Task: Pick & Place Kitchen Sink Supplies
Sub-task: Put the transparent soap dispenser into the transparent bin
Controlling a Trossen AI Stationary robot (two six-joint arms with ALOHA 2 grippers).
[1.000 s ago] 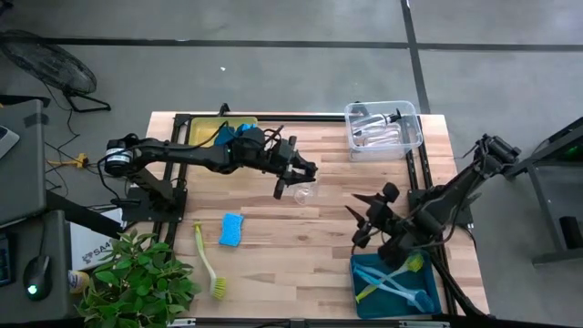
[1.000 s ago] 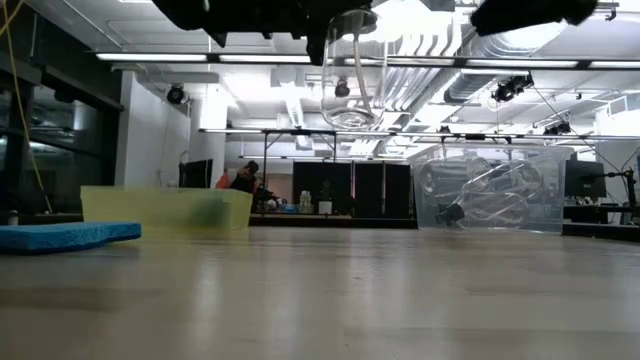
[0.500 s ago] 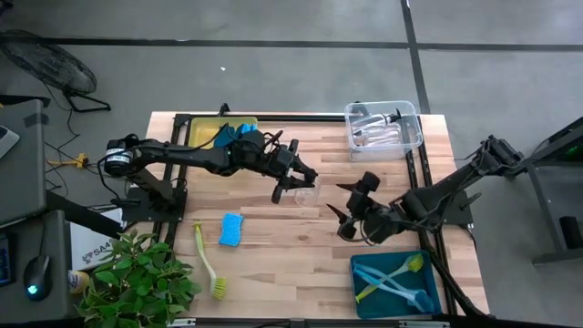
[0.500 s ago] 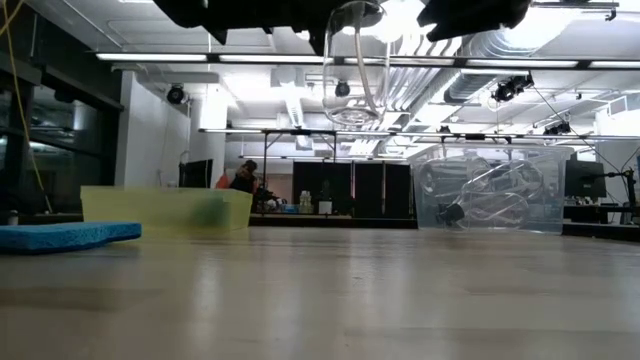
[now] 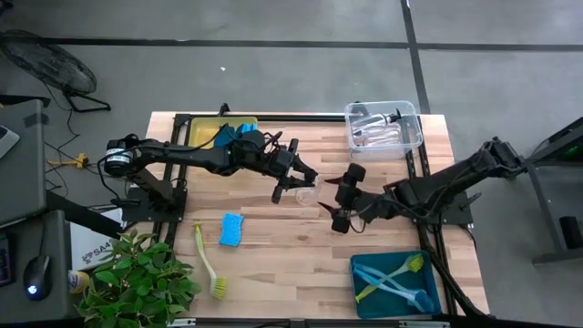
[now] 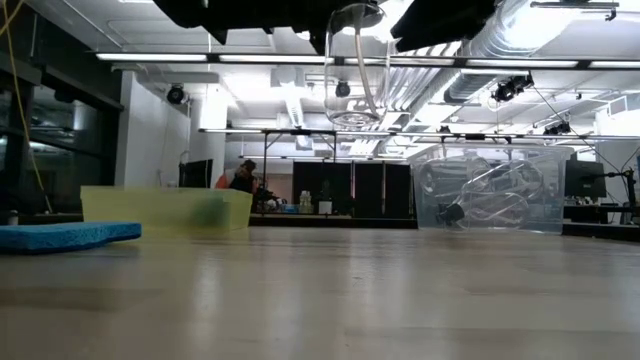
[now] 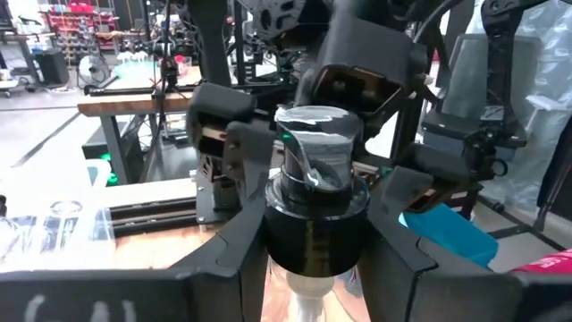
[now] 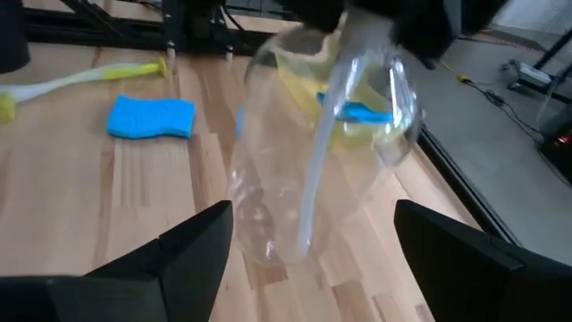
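Right gripper (image 5: 335, 201) wider open, moved nearer bottle (image 5: 305, 192), left gripper (image 5: 293, 183) still clamping it

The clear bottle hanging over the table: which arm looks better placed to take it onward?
Probably the right. Its open pincer faces the clear bottle, which the left pincer holds aloft by its black top, and the clear bin stands on the right arm's side.
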